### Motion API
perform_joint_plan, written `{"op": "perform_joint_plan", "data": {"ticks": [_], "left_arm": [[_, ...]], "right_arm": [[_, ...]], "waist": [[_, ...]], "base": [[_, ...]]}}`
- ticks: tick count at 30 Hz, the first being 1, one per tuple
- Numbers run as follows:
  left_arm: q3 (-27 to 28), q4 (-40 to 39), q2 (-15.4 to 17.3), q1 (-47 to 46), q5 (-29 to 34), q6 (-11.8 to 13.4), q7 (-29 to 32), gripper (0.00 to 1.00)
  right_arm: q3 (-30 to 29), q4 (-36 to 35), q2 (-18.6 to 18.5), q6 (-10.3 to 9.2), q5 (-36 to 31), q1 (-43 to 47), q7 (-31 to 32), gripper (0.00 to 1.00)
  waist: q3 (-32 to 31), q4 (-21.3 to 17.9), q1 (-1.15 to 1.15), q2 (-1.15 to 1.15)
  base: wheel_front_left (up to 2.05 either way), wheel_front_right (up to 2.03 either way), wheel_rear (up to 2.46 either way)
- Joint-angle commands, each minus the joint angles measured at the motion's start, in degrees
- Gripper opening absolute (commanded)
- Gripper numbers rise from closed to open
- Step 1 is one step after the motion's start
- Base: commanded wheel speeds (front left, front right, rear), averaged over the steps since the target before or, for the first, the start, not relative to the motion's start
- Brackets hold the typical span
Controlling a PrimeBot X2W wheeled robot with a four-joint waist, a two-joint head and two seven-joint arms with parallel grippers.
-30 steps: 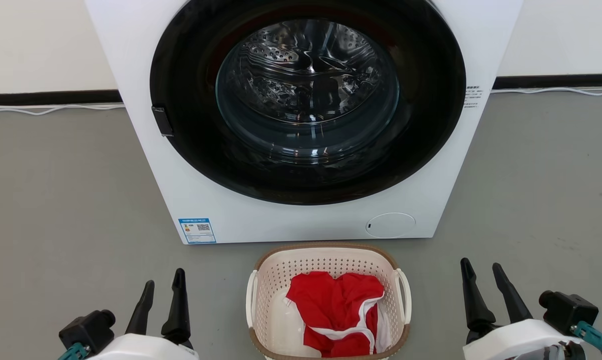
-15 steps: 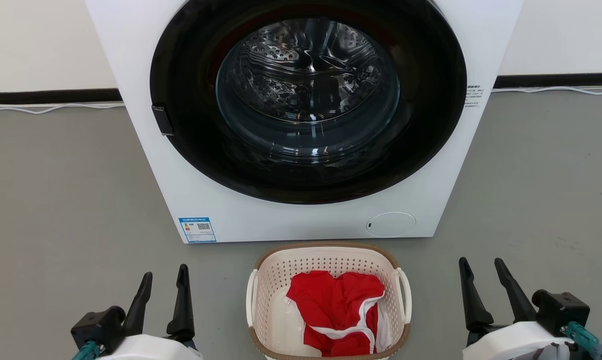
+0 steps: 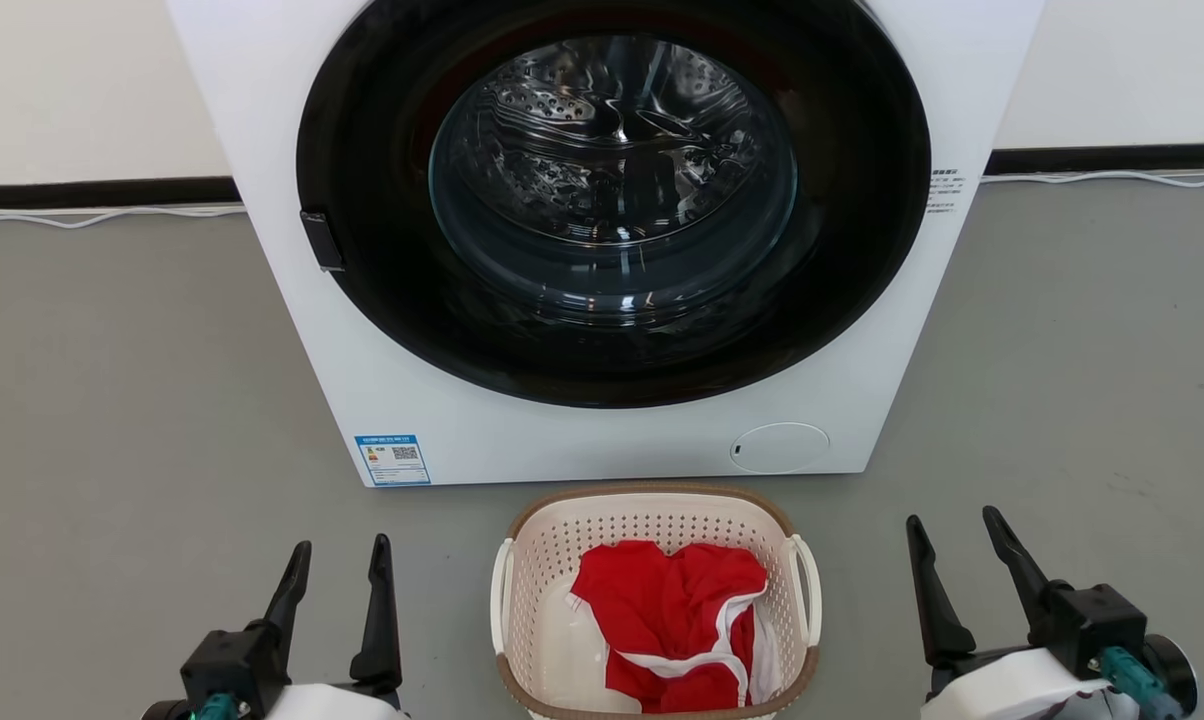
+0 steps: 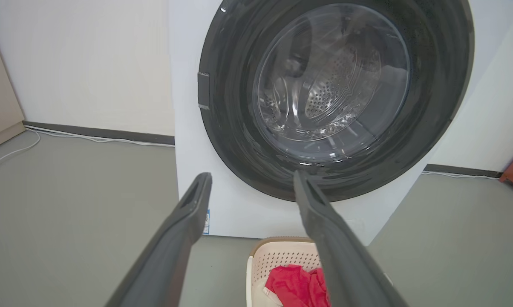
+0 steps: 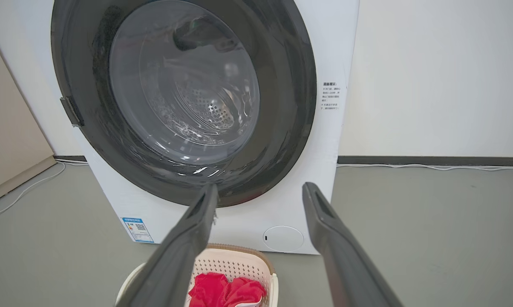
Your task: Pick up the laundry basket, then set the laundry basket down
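Head view: laundry basket point(image 3: 652, 525) stands upright on the grey floor point(image 3: 112, 400), just near of the white front-loading washing machine point(image 3: 602, 445) and centred below its round dark door point(image 3: 612, 200). Brown rim on top, one white loop handle on the left side and one on the right. Inside: a crumpled red garment point(image 3: 672, 610) with white trim

Left claw point(image 3: 341, 545): low at near left, fingers pointing to the far side, spread wide, nothing between them. Clear floor separates it from the basket's left handle

Right claw point(image 3: 950, 518): low at near right, same posture, fingers wide apart, holding nothing, clear of the right handle

Basket lies between the two claws, touched by neither

Left wrist view: basket low in the picture, partly behind one finger, machine door beyond. Right wrist view: much the same, basket partly behind one finger

Also noted: blue label point(image 3: 393, 459) at the machine's lower left corner; white cable point(image 3: 92, 215) running along the foot of the far wall
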Motion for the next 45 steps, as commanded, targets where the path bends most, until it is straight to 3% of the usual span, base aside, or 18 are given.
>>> {"op": "perform_joint_plan", "data": {"ticks": [1,10,28,39,45], "left_arm": [[1.22,-2.02,0.50,-1.03,2.20,0.82,-1.09,1.00],[0.78,-2.74,0.55,-0.70,8.01,1.30,-2.52,1.00],[0.36,-2.34,0.55,-0.82,7.23,1.04,-2.52,1.00],[-1.14,-0.24,0.55,-5.38,6.19,-0.04,-2.52,1.00],[-3.02,3.74,0.55,-10.85,5.50,-0.88,-2.52,1.00]], "right_arm": [[1.46,-1.42,-0.24,0.38,-2.59,-2.55,-1.15,1.00],[1.82,-1.45,-0.24,0.41,-9.14,-2.67,-2.57,1.00],[0.71,-1.43,-0.23,0.41,-7.76,-2.68,-2.57,1.00],[-1.91,0.67,-0.23,0.41,-6.38,-6.49,-2.57,1.00],[-2.57,5.41,-0.23,0.41,-6.92,-11.05,-2.57,1.00]], "waist": [[-0.05,-0.04,0.00,0.00],[-0.08,-0.24,0.00,0.00],[0.77,-0.51,0.00,0.00],[6.99,-0.16,0.00,0.00],[13.03,0.13,0.00,0.00]], "base": [[0.00,0.00,0.00],[0.00,0.00,0.00],[0.00,0.00,0.00],[0.00,0.00,0.00],[0.00,0.00,0.00]]}}
